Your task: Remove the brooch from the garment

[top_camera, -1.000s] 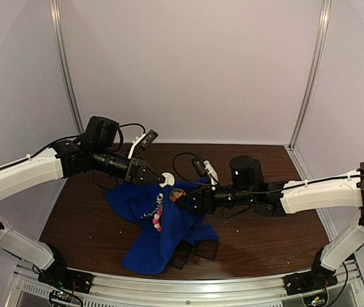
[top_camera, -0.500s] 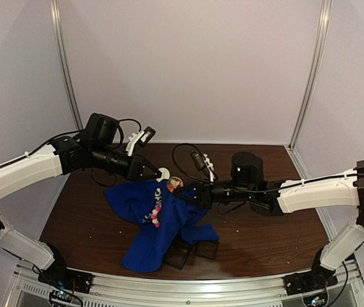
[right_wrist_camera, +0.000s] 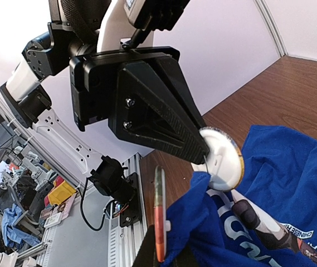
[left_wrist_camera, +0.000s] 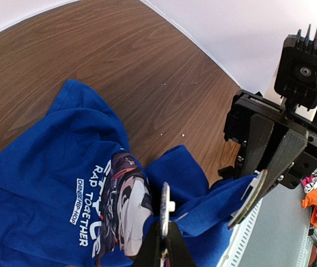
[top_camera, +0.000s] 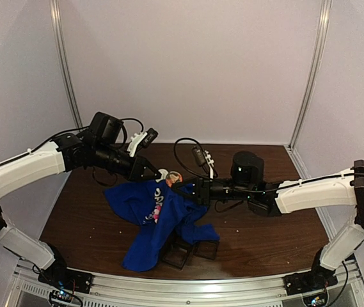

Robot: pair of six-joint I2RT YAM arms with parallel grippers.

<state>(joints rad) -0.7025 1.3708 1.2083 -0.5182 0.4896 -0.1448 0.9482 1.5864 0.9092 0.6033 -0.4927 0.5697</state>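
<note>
- Left fingers [right_wrist_camera: 164, 125] were together, clamped on the rim of a white round plastic disc [right_wrist_camera: 220, 158] with a small raised nub at its centre.
- Right fingers [left_wrist_camera: 283, 158] were together too, clamped on a thin round brooch disc with an orange edge [right_wrist_camera: 159, 217], which showed edge-on in the right wrist view.
- The two discs sat just beside each other, above the middle of the dark wood-grain counter [left_wrist_camera: 91, 50]. Couldn't tell whether they touched.
- Both arms reached inward, and their fingertips met nearly head-on over the shirt.
- The bright royal-blue T-shirt [left_wrist_camera: 41, 183] was partly lifted. One bunched fold rose to the two discs and touched the white one at its lower edge.
- That same fold wrapped up against the orange-edged disc at the right fingers. Couldn't tell whether a pin was through the cloth.
- The rest of the shirt lay crumpled on the counter, left of centre and trailing toward the near edge.
- The chest print faced up, with white lettering [left_wrist_camera: 86, 214] next to a dark graphic.
- Two small dark square containers [top_camera: 183, 254] stood at the shirt's near-right hem, the left one touching the cloth.
</note>
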